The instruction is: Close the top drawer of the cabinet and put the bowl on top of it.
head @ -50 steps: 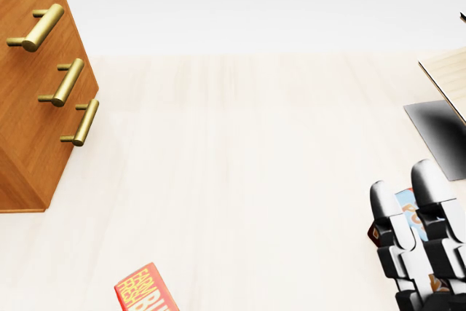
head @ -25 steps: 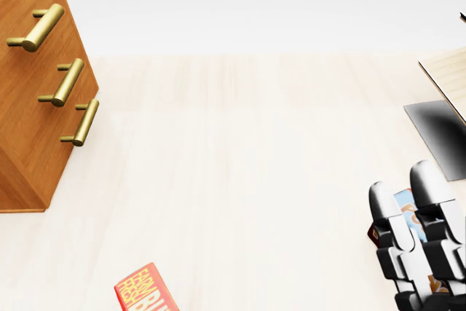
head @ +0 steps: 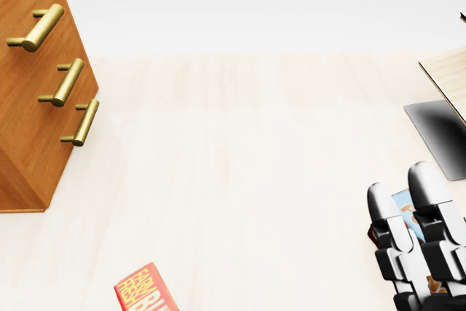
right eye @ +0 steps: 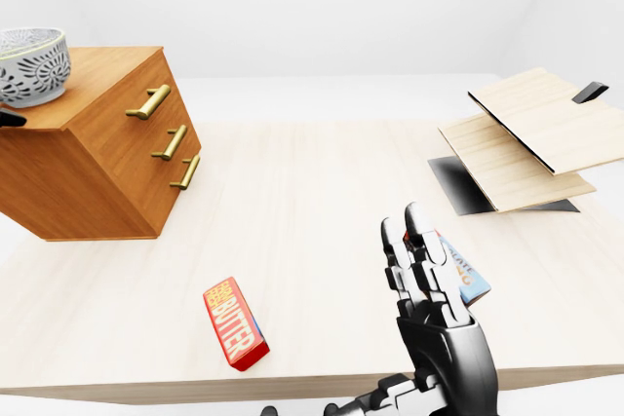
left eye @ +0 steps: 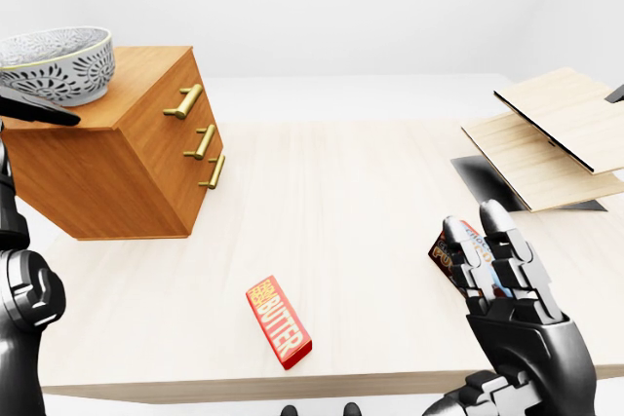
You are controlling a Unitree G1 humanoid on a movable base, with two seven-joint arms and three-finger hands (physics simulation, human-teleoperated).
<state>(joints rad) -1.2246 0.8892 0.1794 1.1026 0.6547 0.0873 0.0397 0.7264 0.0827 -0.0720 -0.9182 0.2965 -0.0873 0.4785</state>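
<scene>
Right hand [left eye: 505,284] was held up empty, fingers spread open, low on the right. The patterned bowl [left eye: 54,65] sat on the wooden cabinet [left eye: 127,158], top drawer [left eye: 185,80] shut; left hand [left eye: 37,110] beside it, grip unclear

1 wooden cabinet [left eye: 117,158] stands on 1 pale table [left eye: 341,202]. The cabinet's face carries 3 brass handles [left eye: 184,101], and 1 patterned bowl [left eye: 58,63] sits on the cabinet's top. To the cabinet's right in the left-eye view lie 1 red butter box [left eye: 279,321], 1 small printed carton [right eye: 466,278], 2 stacked wooden boards [left eye: 570,109] and 1 dark mat [left eye: 483,182] under them.
</scene>
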